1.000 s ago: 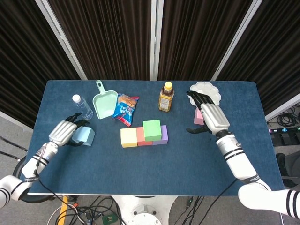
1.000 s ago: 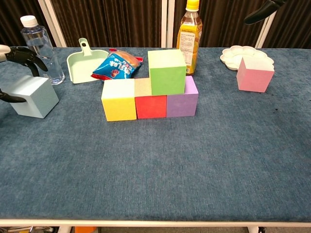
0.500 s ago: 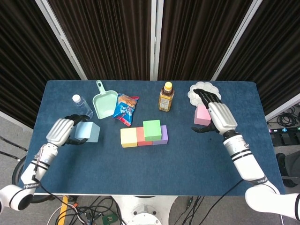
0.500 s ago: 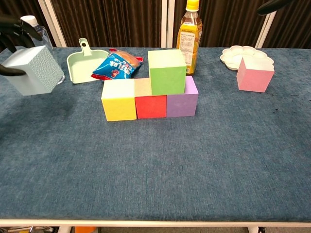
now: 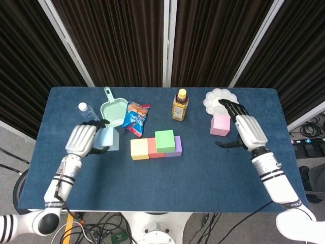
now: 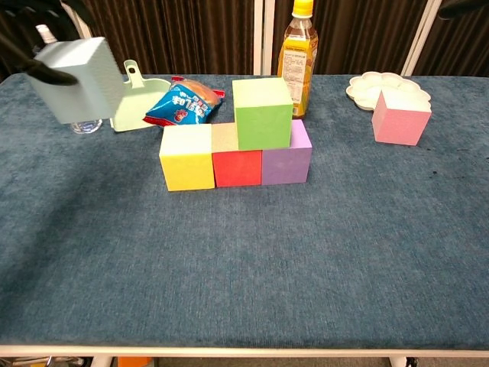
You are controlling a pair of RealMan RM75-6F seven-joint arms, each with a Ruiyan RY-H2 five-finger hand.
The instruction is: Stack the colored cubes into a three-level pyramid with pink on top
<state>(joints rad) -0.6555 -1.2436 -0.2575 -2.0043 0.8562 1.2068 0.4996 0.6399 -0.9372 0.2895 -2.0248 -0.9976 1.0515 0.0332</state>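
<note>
A row of yellow cube [image 5: 139, 149], red cube [image 5: 154, 149] and purple cube [image 5: 175, 147] lies mid-table, with a green cube [image 5: 164, 141] on top over the red and purple ones. My left hand [image 5: 81, 140] holds a light blue cube [image 5: 108, 140] lifted off the table, left of the yellow cube [image 6: 186, 157]; in the chest view the blue cube [image 6: 80, 79] hangs high at the left. The pink cube [image 5: 220, 124] sits on the table at the right. My right hand [image 5: 248, 131] hovers beside it, fingers spread, holding nothing.
Behind the row are a water bottle [image 5: 87, 113], a mint dustpan [image 5: 112, 111], a snack bag [image 5: 136, 118] and an orange drink bottle [image 5: 180, 105]. A white paint palette [image 5: 217, 98] lies just behind the pink cube.
My left hand has lifted the light blue cube off the table and carried it right, toward the row. My right hand has drawn back to the right, away from the pink cube.
</note>
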